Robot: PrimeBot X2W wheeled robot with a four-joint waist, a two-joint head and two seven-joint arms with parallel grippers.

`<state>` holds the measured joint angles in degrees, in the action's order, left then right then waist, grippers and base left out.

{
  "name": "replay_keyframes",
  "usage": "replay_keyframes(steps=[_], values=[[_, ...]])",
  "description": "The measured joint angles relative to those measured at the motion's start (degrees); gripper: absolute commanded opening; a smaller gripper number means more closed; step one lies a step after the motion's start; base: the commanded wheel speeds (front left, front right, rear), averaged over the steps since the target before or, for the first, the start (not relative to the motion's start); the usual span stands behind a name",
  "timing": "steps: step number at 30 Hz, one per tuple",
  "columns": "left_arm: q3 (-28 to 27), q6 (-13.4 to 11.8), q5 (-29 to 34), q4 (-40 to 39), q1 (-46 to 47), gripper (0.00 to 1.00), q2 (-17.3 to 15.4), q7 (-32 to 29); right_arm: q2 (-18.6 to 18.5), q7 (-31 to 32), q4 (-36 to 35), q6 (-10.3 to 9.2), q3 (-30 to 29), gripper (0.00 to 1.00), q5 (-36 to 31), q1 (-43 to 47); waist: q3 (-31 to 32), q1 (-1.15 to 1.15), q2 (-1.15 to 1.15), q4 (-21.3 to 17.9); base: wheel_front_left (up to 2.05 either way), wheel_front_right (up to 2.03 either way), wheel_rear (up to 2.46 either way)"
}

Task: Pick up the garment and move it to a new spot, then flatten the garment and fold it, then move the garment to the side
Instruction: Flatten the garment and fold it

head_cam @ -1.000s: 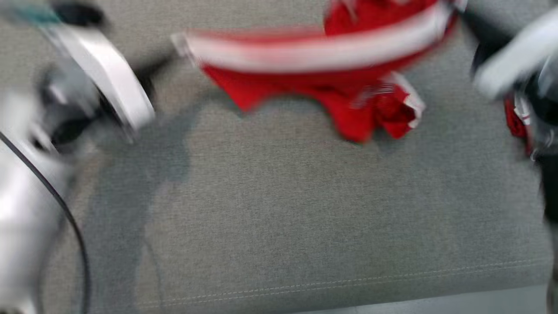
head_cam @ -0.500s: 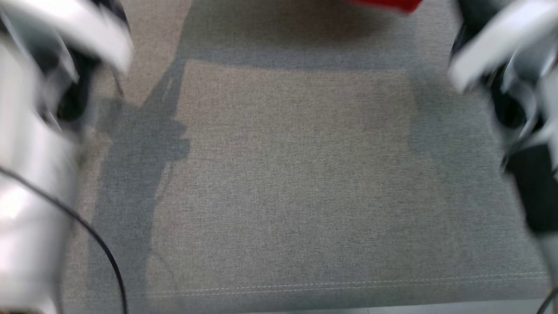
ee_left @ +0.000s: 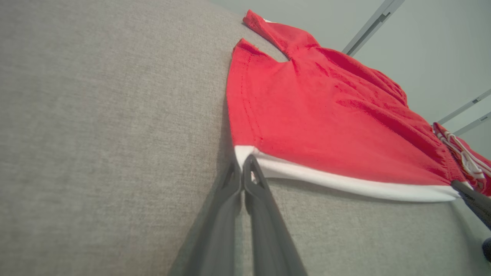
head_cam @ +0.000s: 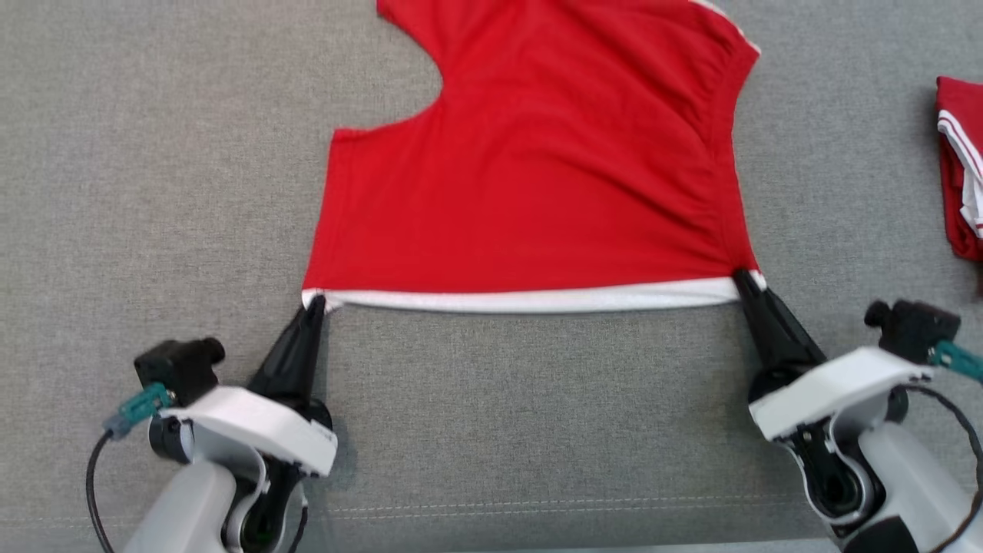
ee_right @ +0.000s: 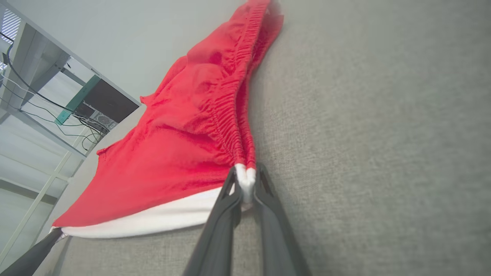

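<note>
A red garment with a white hem band lies spread flat on the grey fabric surface, hem toward me and stretched straight between both grippers. My left gripper is shut on the hem's left corner. My right gripper is shut on the hem's right corner. In the left wrist view the closed fingers pinch the white band of the garment. The right wrist view has the white corner squeezed between my right gripper, with the garment gathered along its elastic waistband.
Another folded red piece with white stripes lies at the right edge of the surface. A stitched seam marks the surface's near edge. A desk frame and cables stand beyond the far side.
The head camera swung and the picture sharpened. The garment, bunched a second ago, now lies spread flat with its hem pulled taut between both grippers near the surface.
</note>
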<state>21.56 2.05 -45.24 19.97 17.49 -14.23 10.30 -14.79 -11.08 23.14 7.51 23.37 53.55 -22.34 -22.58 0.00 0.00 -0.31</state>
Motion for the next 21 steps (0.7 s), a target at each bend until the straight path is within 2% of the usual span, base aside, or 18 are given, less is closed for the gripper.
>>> replay_keyframes(steps=[9,16,17,18,19,20,21], values=[[1.0,-5.2,1.0,-9.9,-7.5,0.00,-1.9,-3.3,1.0,-0.7,-0.4,0.20,-4.4,0.00,-5.9,7.2,2.8,0.00,0.00,0.4,0.00,0.00,0.00],[1.1,-7.2,-0.6,-13.7,-11.8,0.00,-2.8,-6.1,3.3,1.6,-2.1,0.24,-7.9,0.00,-8.9,10.6,3.8,0.00,0.00,1.7,0.00,0.00,0.00],[1.2,-7.2,-0.9,-13.7,-11.9,0.00,-2.8,-6.3,3.6,2.0,-2.3,0.24,-8.4,0.36,-9.4,11.0,3.9,0.00,0.00,1.9,0.00,0.00,0.00],[1.2,-7.1,-1.2,-13.7,-12.1,0.48,-2.8,-6.6,3.8,2.3,-2.4,0.24,-8.8,0.70,-9.8,11.3,4.0,0.00,0.00,2.0,0.00,0.00,0.00],[1.3,-7.1,-1.4,-13.7,-12.2,0.48,-2.8,-6.8,4.1,2.6,-2.6,0.24,-9.3,0.70,-10.1,11.5,4.1,0.00,0.00,2.1,0.00,0.00,0.00],[1.3,-7.0,-1.6,-13.6,-12.3,1.00,-2.8,-6.8,4.4,2.7,-3.1,0.23,-10.0,1.00,-10.6,11.7,4.3,0.00,0.00,2.1,0.00,0.00,0.00],[1.3,-6.8,-2.0,-13.5,-12.3,1.00,-2.8,-6.8,4.4,3.0,-3.7,0.19,-10.5,1.00,-11.0,12.1,4.4,0.00,0.00,2.2,0.00,0.00,0.00]])
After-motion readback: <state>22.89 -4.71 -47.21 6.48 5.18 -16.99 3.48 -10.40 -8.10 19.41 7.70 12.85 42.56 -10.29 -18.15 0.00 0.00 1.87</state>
